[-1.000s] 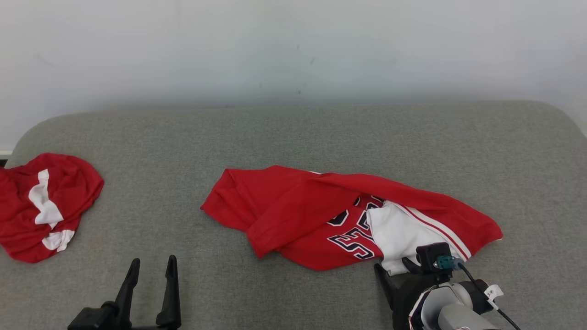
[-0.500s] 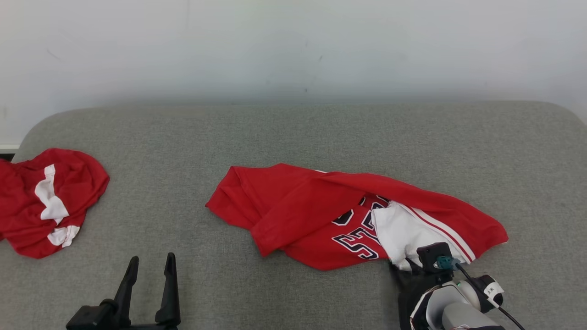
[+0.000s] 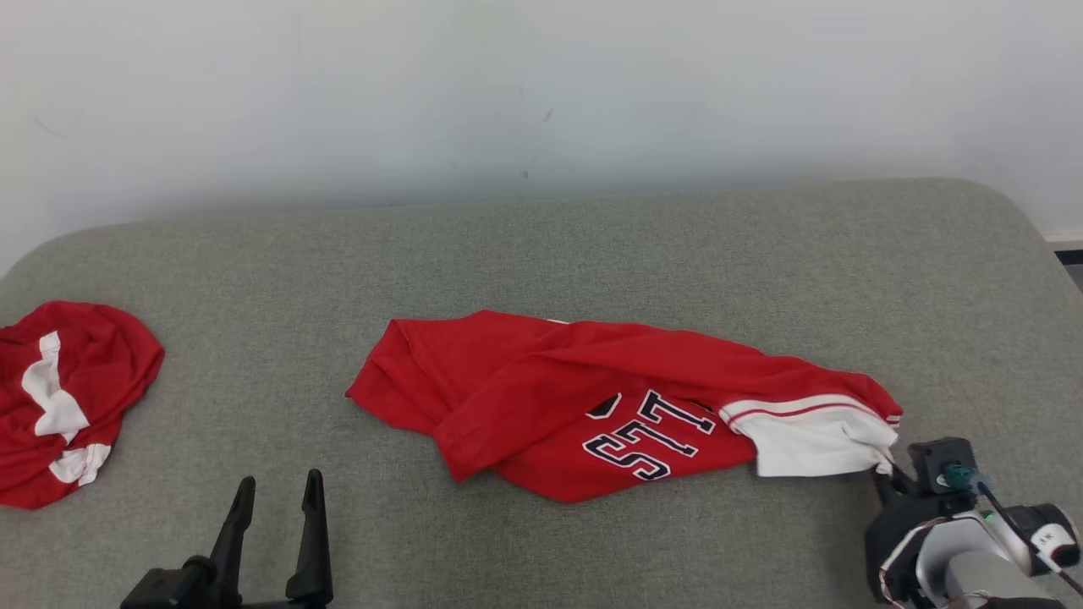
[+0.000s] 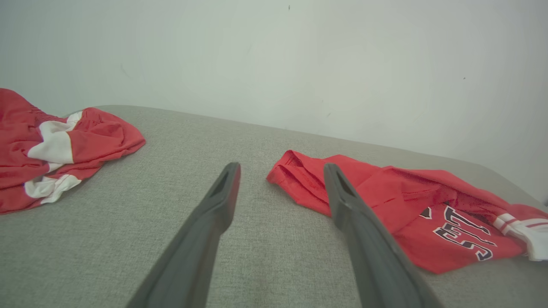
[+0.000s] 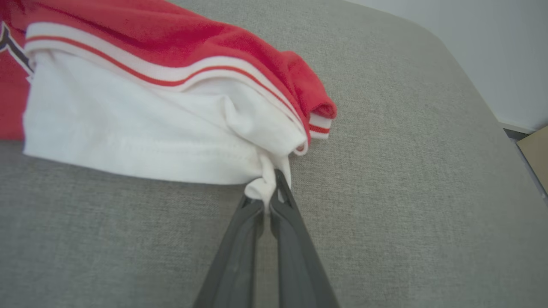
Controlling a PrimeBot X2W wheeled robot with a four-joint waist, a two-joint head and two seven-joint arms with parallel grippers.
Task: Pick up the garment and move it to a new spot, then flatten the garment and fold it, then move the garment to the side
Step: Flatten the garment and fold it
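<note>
Right gripper (image 5: 269, 192) pinched tight on a small bunch of white cloth at the corner of the garment (image 3: 525, 397), low over the surface at the near right. Left gripper (image 3: 281, 480) spread wide, holding nothing, poised above bare upholstery at the near left, well apart from the garment.

Garment stretched long across the middle of a broad grey cushion (image 3: 592, 254), red end toward the left, white end toward the right. Cushion of coarse woven fabric, matte, flat on top, rounded at both far corners. Behind it a plain pale wall (image 3: 541, 85), smooth, with a few faint dark specks. Past the cushion's far right corner, a narrow dark strip (image 3: 1068, 245).

Garment of thin, soft cloth: mostly red, loosely folded over itself in long shallow creases, with a white panel edged by white-and-red stripes and dark block lettering outlined in white, partly hidden under a fold. White panel drawn to a point at the pinch, stitched hem visible along its lower edge.

Second red cloth (image 3: 76, 397) with white patches, crumpled in a rounded heap at the far left edge of the cushion, well apart from the garment.

Count: two grippers, each with two dark tapered fingers (image 4: 214, 222); two red-and-white cloths; one cushion; one wall
</note>
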